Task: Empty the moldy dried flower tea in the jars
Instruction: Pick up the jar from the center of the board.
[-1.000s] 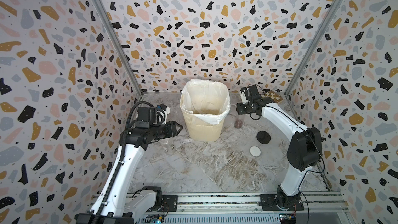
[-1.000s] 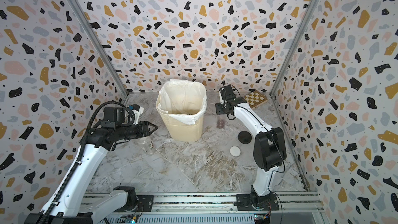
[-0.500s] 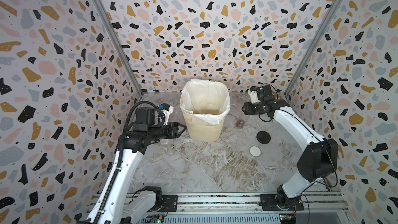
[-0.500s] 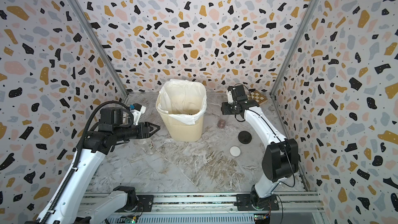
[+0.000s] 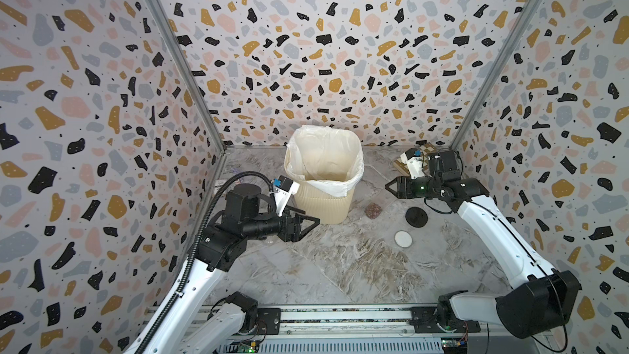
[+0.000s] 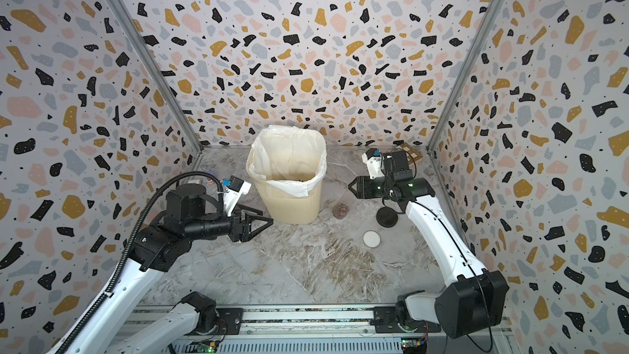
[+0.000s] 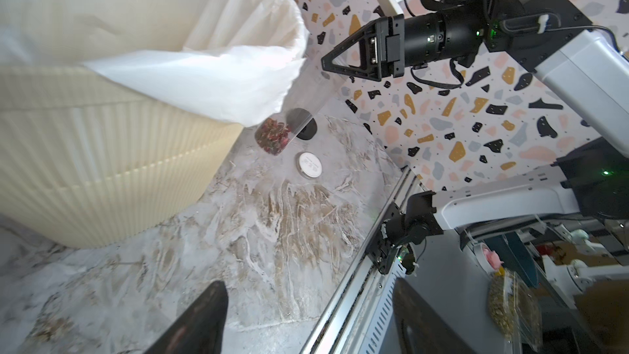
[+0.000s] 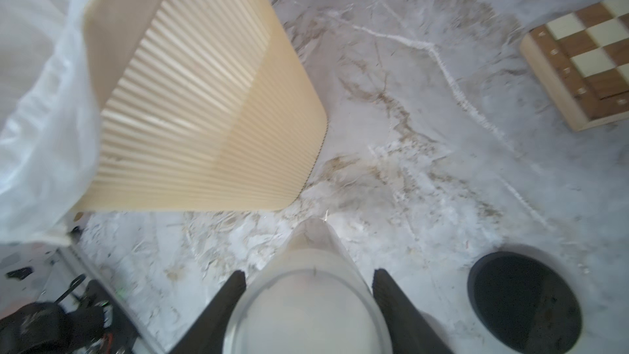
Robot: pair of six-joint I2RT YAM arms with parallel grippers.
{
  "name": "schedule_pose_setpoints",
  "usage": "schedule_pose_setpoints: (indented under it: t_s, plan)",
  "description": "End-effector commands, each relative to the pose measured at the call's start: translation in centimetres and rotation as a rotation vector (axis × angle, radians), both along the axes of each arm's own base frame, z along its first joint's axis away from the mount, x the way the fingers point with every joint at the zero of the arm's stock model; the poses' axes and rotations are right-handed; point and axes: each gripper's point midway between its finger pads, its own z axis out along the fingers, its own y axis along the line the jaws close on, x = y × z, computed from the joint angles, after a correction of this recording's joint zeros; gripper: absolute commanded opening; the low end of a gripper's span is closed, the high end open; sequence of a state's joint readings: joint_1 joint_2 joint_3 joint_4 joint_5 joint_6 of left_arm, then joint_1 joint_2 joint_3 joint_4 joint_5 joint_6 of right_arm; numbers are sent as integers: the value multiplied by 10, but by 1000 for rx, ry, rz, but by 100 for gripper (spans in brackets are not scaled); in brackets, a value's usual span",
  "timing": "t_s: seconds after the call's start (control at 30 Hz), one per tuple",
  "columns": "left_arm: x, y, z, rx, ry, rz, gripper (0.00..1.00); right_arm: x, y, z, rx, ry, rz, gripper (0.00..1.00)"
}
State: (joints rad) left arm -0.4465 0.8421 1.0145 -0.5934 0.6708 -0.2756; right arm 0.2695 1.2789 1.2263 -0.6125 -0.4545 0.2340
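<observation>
A tall slim clear jar [image 7: 292,110] stands right of the bin, with the reddish-brown dried flower tea [image 5: 373,210] [image 6: 340,210] [image 7: 272,135] in its bottom. My right gripper [image 5: 389,186] [image 6: 351,185] [image 8: 306,279] is shut on the jar [image 8: 308,301] near its top, one finger on each side. Left of the bin, my left gripper [image 5: 315,222] [image 6: 269,222] [image 7: 306,328] is open above the table with nothing between its fingers. No other jar shows clearly.
The cream ribbed bin [image 5: 323,199] [image 6: 289,206] [image 7: 102,165] [image 8: 204,114] with its white bag stands mid-back. A black lid [image 5: 416,216] [image 8: 524,301] and a white lid [image 5: 403,239] [image 7: 308,169] lie right of the jar. A chessboard [image 8: 585,63] is in the back right corner.
My left gripper has opened wider and moved right, toward the bin's front corner. My right gripper has come down slightly with the jar, whose tea end has shifted toward the front.
</observation>
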Motion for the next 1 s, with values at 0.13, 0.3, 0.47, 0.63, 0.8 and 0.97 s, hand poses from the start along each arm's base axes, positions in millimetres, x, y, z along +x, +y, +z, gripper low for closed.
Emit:
schedule_pose_setpoints:
  t_s: [0.13,0.3,0.47,0.63,0.8,0.97]
  plan:
    - [-7,-36,14,-9,-136,-127,79,-58,25,35,214,10,189,53]
    - [-13,-56,13,-14,-184,-211,84,-83,39,52,325,10,301,53]
    - [-8,-74,17,-20,-232,-278,87,-106,57,63,379,12,434,53]
    - [-4,-87,9,-2,-230,-340,87,-121,70,74,426,9,526,53]
    - [-3,-99,5,-37,-213,-381,88,-129,79,88,477,-4,582,53]
    - [-8,-111,9,-97,-186,-444,88,-134,86,96,500,-14,624,53]
